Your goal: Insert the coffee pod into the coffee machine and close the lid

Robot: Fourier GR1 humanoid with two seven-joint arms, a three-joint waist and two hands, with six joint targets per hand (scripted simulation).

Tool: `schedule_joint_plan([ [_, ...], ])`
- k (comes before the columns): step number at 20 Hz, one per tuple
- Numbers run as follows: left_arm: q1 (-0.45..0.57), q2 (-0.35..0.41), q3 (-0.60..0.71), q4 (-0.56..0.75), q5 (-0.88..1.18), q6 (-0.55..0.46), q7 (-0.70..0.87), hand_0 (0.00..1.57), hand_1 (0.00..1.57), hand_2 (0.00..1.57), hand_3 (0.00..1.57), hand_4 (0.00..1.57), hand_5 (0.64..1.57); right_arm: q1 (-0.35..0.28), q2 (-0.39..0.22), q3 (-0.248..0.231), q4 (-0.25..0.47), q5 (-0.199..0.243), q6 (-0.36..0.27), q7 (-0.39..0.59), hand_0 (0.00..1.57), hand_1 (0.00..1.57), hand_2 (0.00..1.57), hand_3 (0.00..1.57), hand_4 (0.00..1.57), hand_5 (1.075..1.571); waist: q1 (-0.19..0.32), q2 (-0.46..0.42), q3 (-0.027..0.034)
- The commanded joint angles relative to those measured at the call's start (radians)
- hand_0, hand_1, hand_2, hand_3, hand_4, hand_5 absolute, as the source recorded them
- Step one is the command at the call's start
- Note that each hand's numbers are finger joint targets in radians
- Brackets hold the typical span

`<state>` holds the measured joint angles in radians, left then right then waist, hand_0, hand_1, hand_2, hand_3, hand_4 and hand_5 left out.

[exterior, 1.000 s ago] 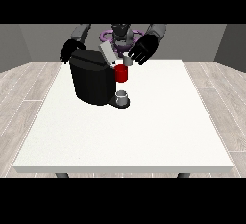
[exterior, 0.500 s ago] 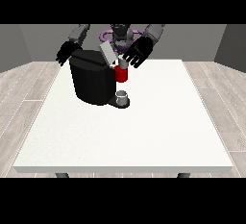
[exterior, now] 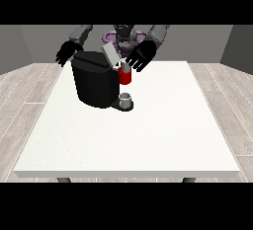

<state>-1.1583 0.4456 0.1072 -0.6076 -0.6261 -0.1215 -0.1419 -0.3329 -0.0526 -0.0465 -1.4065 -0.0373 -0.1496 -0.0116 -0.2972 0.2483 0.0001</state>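
While the black, drum-shaped coffee machine (exterior: 96, 83) stands on the large white desk (exterior: 148, 135) toward its far side, at about eleven o'clock from the desk's middle, its light grey lid (exterior: 110, 55) is tilted up and open above the machine's top. A red thing at the machine (exterior: 125, 76) sits at the machine's three o'clock side, just under the raised lid. Below it, a small grey cup (exterior: 126, 98) rests on the machine's dark base plate, at about five o'clock from the machine's body.

The black hand at the view's right (exterior: 141, 56) hovers at one o'clock from the red thing, just beside the lid, with its fingers spread and relaxed, grasping nothing that shows. The black hand at the view's left (exterior: 66, 54) hangs at ten o'clock from the machine, above and beyond the desk's far edge, its fingers likewise splayed and released.

The grey coffee pod can be made out at the top of the red thing, just under the raised lid.
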Motion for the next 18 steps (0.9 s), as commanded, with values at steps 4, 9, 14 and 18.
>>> schedule_joint_plan([
  [4,-0.022,-0.042,-0.019,-0.004,-0.025,0.005,0.040,1.16,1.16,1.24,1.18,0.49,1.571,-0.033,0.006,-0.013,0.018,0.005,-0.024,-0.005,0.00,0.00,0.00,0.00,0.53,1.571,0.019,0.001,0.0001],
  [9,-0.017,0.005,-0.001,0.010,-0.025,-0.013,0.011,1.24,1.24,1.28,1.20,0.49,1.571,0.009,-0.011,-0.021,0.001,-0.018,0.015,-0.035,0.00,0.00,0.00,0.00,0.44,1.571,-0.003,0.021,0.0002],
  [14,0.043,-0.014,0.005,0.020,-0.017,-0.005,-0.024,1.22,1.22,1.25,1.15,0.47,1.571,0.049,0.006,-0.017,-0.003,-0.010,-0.004,-0.047,0.00,0.00,0.00,0.00,0.43,1.571,0.006,0.021,-0.0002],
  [18,0.029,-0.050,-0.022,-0.004,-0.036,-0.024,0.015,1.16,1.16,1.19,1.06,0.46,1.571,0.077,0.039,0.004,0.053,0.023,-0.030,-0.112,0.00,0.00,0.00,0.00,0.45,1.571,0.039,-0.008,0.0002],
])
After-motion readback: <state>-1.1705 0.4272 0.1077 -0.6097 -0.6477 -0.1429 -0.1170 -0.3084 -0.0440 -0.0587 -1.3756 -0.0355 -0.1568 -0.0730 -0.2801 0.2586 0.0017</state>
